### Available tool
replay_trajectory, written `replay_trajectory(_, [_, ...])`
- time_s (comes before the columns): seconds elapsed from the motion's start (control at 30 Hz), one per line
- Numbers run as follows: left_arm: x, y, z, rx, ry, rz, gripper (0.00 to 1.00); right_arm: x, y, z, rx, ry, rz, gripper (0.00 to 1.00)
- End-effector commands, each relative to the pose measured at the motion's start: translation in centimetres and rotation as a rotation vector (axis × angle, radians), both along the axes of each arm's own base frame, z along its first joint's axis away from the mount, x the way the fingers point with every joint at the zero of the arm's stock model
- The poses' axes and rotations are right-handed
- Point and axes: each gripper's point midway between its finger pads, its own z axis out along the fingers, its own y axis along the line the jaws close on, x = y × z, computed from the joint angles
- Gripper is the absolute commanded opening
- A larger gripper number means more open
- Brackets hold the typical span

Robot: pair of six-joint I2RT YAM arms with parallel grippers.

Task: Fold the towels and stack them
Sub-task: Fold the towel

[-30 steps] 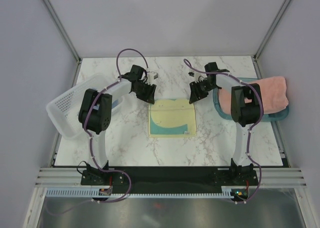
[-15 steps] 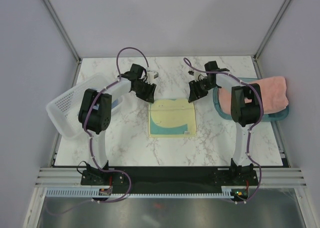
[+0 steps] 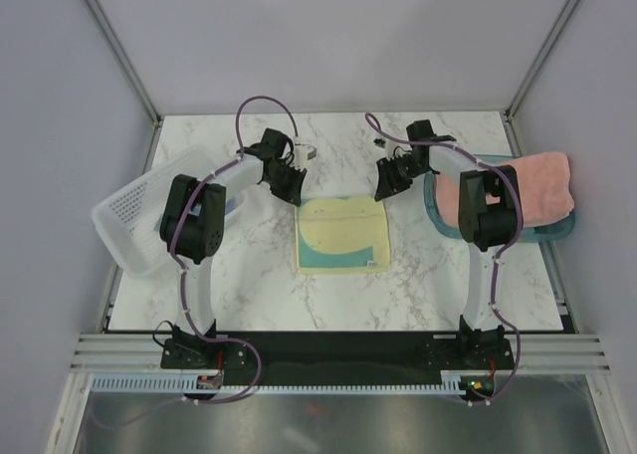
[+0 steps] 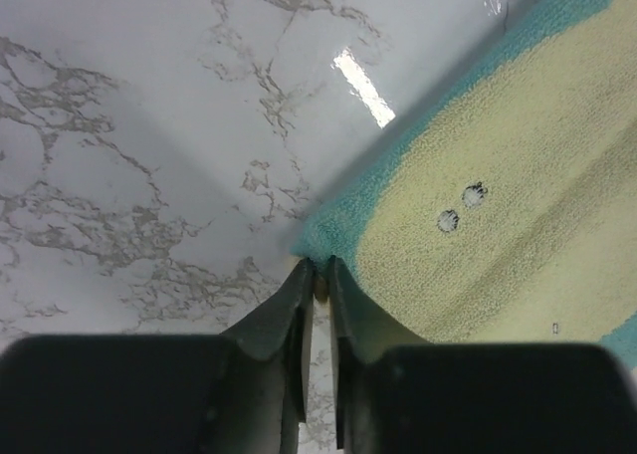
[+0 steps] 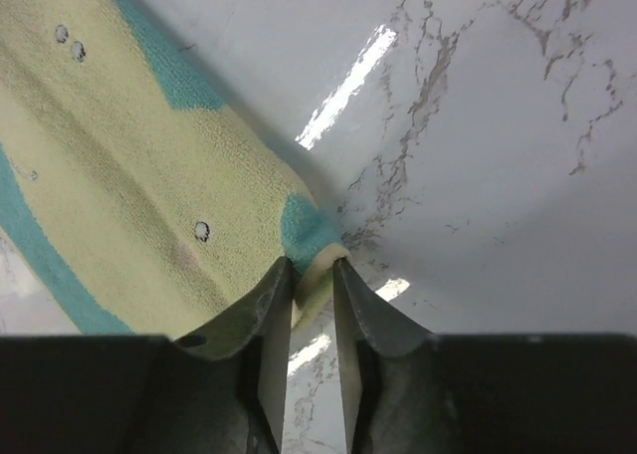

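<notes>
A pale-yellow-and-teal towel (image 3: 343, 235) lies flat in the middle of the marble table. My left gripper (image 3: 296, 192) is at its far left corner, and in the left wrist view that gripper (image 4: 319, 270) is shut on the teal corner of the towel (image 4: 498, 205). My right gripper (image 3: 384, 189) is at the far right corner; seen from the right wrist, it (image 5: 312, 271) is closing on the folded corner of the towel (image 5: 139, 175). A salmon-pink towel (image 3: 542, 190) lies folded in the teal tray (image 3: 553, 233) at the right.
A white perforated basket (image 3: 134, 220) stands tilted at the left edge of the table, beside the left arm. The teal tray sits close behind the right arm's elbow. Bare marble (image 3: 343, 145) stretches behind the towel.
The left gripper's jaws have closed on the towel's far left corner. The right gripper's jaws have narrowed on the far right corner. The towel lies as before.
</notes>
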Motion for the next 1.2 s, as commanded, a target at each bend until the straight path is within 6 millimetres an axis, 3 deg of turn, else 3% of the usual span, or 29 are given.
replay_trajectory(0.0, [1.5, -0.2, 0.8, -0.003, -0.047, -0.033, 0.12, 1.5, 0.8, 0.2, 0.037, -0.049, 0.024, 0.28])
replay_trajectory(0.07, [1.9, 0.0, 1.0, 0.01, -0.059, -0.023, 0.02, 2.2, 0.4, 0.0, 0.016, -0.062, 0.001, 0.14])
replay_trajectory(0.1, [2.5, 0.2, 1.2, 0.03, -0.079, -0.013, 0.02, 2.5, 0.3, 0.0, 0.005, -0.073, -0.012, 0.03])
replay_trajectory(0.13, [3.2, 0.5, 1.5, 0.045, -0.104, -0.001, 0.02, 3.5, 0.3, 0.4, 0.001, -0.122, -0.027, 0.0])
replay_trajectory(0.17, [3.6, 0.7, 1.7, 0.06, -0.122, 0.012, 0.02, 3.5, -0.1, -0.2, -0.018, -0.124, -0.058, 0.0])
replay_trajectory(0.23, [4.9, 1.1, 2.5, 0.076, -0.18, 0.037, 0.02, 4.7, 0.0, 1.4, -0.001, -0.222, -0.071, 0.0])
replay_trajectory(0.37, [6.1, 1.7, 3.8, 0.093, -0.253, 0.086, 0.02, 5.0, -0.1, 2.1, 0.002, -0.279, -0.089, 0.0])
replay_trajectory(0.47, [6.2, 2.1, 3.4, 0.118, -0.257, 0.092, 0.02, 5.1, -0.3, 1.4, -0.011, -0.274, -0.096, 0.0])
replay_trajectory(0.77, [5.8, 2.2, 2.4, 0.124, -0.235, 0.088, 0.02, 6.6, 0.1, 2.9, 0.026, -0.335, -0.132, 0.0])
replay_trajectory(1.03, [6.1, 3.0, 1.2, 0.171, -0.245, 0.118, 0.02, 7.0, -0.1, 0.9, 0.011, -0.311, -0.163, 0.0])
replay_trajectory(1.17, [6.5, 3.2, 1.4, 0.173, -0.267, 0.138, 0.02, 7.3, -0.1, 1.4, 0.016, -0.339, -0.168, 0.0])
